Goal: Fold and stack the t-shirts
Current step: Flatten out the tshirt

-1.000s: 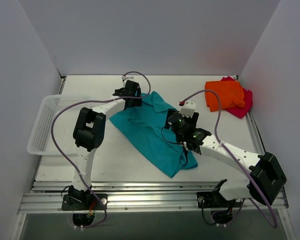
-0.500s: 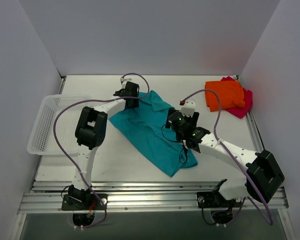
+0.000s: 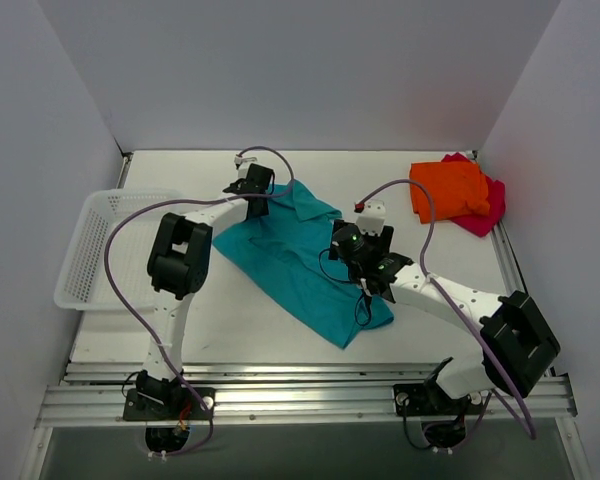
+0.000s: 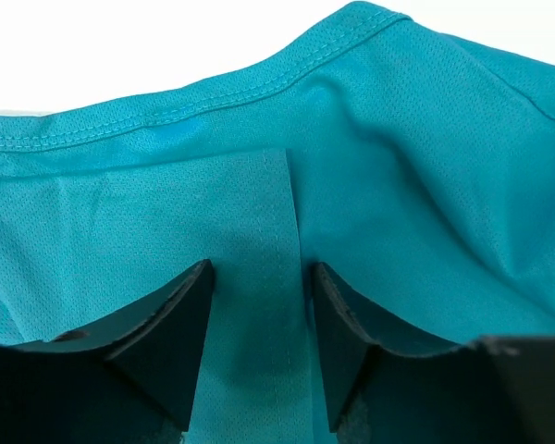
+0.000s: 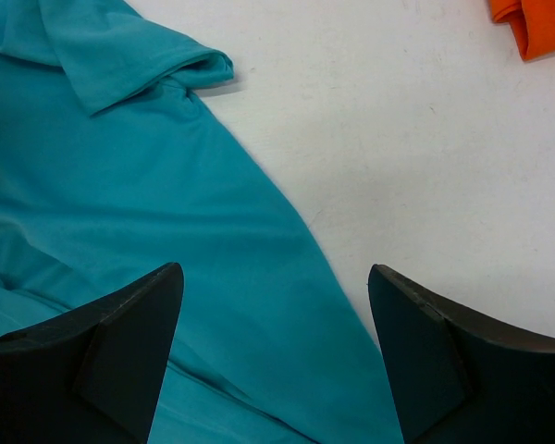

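Note:
The teal-blue t-shirt (image 3: 290,265) lies spread and rumpled across the middle of the table. My left gripper (image 3: 256,188) is at its far left edge. In the left wrist view its jaws (image 4: 261,268) stand a little apart, down on the teal cloth (image 4: 398,139), with a flat hemmed strip between them. My right gripper (image 3: 353,243) is over the shirt's right edge. In the right wrist view it (image 5: 276,273) is wide open and empty above the teal cloth (image 5: 120,203) and bare table. The orange shirt (image 3: 448,188) lies folded on the magenta-pink shirt (image 3: 488,208) at the back right.
A white mesh basket (image 3: 85,250) stands at the left edge of the table. A corner of the orange shirt (image 5: 536,23) shows at the top right of the right wrist view. Grey walls close in the table on three sides.
Both grippers have moved a little to the left, and the teal shirt has shifted slightly left with them.

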Action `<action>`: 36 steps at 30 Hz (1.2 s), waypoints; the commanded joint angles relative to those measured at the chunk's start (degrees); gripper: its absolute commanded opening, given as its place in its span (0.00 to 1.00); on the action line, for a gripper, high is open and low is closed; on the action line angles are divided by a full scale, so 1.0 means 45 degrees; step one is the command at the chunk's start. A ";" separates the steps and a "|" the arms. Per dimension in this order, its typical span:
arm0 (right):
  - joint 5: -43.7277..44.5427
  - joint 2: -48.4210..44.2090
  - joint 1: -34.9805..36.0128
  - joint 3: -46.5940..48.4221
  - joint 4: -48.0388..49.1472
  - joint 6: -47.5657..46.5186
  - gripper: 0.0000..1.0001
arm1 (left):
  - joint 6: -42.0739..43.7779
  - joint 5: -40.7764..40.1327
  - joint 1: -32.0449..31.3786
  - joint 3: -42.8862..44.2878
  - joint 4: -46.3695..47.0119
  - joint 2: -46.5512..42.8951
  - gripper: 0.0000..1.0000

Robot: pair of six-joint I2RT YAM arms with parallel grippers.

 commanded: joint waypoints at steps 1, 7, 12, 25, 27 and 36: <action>0.0176 0.0048 -0.0085 0.0382 0.0173 0.0010 0.77 | 0.0015 -0.0419 0.0087 -0.0197 0.0034 -0.0780 0.52; 0.0137 0.0243 -0.0066 0.0420 0.0193 0.0010 0.77 | -0.0082 -0.0692 0.0087 -0.0587 0.0190 -0.1151 0.43; 0.0039 0.0380 -0.0085 0.0479 0.0193 0.0010 0.77 | -0.0121 -0.1004 0.0087 -0.0900 0.0366 -0.1561 0.41; -0.0097 0.0692 -0.0085 0.0596 0.0213 -0.0009 0.77 | -0.0200 -0.1337 0.0087 -0.1448 0.0542 -0.2343 0.46; -0.0117 0.0673 -0.0066 0.0577 0.0213 -0.0009 0.77 | -0.0199 -0.1298 0.0087 -0.1350 0.0483 -0.2168 0.46; -0.0137 0.0712 -0.0085 0.0577 0.0213 0.0010 0.76 | -0.0258 -0.0479 0.0184 -0.1291 0.0736 -0.1699 0.46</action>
